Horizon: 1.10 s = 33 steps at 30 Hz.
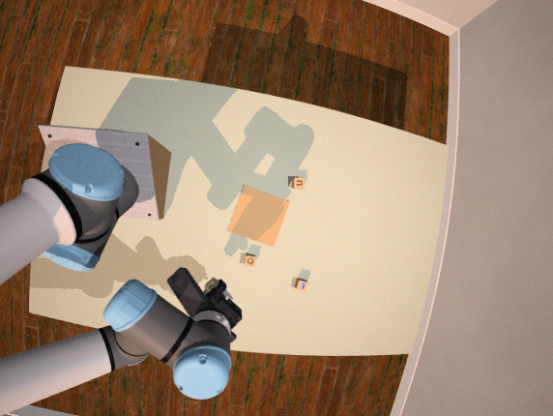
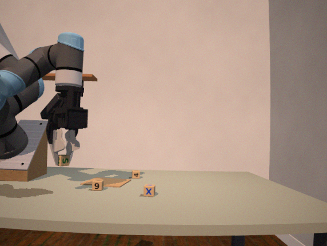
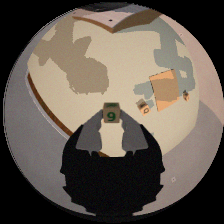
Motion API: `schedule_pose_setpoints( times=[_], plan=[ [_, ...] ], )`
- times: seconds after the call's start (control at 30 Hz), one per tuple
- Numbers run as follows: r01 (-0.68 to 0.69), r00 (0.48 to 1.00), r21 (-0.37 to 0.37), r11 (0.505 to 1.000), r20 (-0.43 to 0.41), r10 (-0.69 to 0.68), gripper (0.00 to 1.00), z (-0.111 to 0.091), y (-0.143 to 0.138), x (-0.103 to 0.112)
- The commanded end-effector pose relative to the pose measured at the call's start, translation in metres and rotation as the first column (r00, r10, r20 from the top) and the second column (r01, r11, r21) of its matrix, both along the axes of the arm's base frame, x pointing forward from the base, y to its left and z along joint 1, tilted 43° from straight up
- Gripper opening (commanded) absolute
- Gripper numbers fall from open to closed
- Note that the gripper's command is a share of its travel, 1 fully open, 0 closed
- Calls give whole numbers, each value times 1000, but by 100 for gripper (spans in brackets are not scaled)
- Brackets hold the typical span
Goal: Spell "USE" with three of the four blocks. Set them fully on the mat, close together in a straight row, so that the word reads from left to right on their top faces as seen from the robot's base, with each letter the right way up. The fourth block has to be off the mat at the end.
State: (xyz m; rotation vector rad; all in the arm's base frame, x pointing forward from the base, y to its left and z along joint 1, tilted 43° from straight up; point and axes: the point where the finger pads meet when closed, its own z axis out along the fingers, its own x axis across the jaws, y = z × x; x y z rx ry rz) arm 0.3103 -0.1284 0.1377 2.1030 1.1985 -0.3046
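Pale walls (image 1: 503,218) (image 2: 183,57) bound the work area beside and behind the tabletop (image 1: 367,232) (image 2: 214,200) (image 3: 125,55). Inspected edges: the sloped pedestal (image 1: 159,179) (image 2: 41,164) stands towards the left end in the top view; the arm (image 1: 160,334) (image 2: 70,58) reaches in over the lower long edge. The broadest room for moving lies between the blue-marked block (image 1: 302,285) (image 2: 149,191) and the right-hand edge in the top view. The orange mat (image 1: 258,216) (image 2: 114,183) (image 3: 165,90) bears none of the four blocks. The U block (image 1: 298,183) (image 2: 136,174) (image 3: 186,96) sits near one corner of it, the Q block (image 1: 249,261) (image 2: 97,185) (image 3: 144,109) near its lower side in the top view; the blue-marked block stands farther off.

Jaws: clamped on the green-marked block (image 1: 211,285) (image 2: 64,160) (image 3: 111,113), which is held raised above the tabletop, off the mat.

Comparison of views: the exterior discloses a tipped green S on that block's side, whereas the wrist view presents a green 6 or 9. The exterior also shows a black 9 below the Q face, a blue X on the blue-marked block and a turned 4 on the U block. The blue top character is too small to certify
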Motion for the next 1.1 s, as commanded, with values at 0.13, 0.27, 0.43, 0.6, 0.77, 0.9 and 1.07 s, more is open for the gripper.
schedule_pose_setpoints(
  times=[0.13,0.27,0.43,0.6,0.77,0.9,1.07],
  plan=[
    [166,975,37,985,144,-169,9,-3,-2,0],
    [225,952,59,973,197,-232,9,-5,-2,0],
    [288,919,87,954,255,-301,9,-5,-4,1],
    [354,873,122,927,314,-375,9,-7,-5,2],
    [416,816,161,895,369,-446,9,-8,-6,3],
    [439,790,178,880,390,-473,9,-8,-7,3],
    [507,700,236,829,450,-555,9,-9,-8,4]
  ],
)
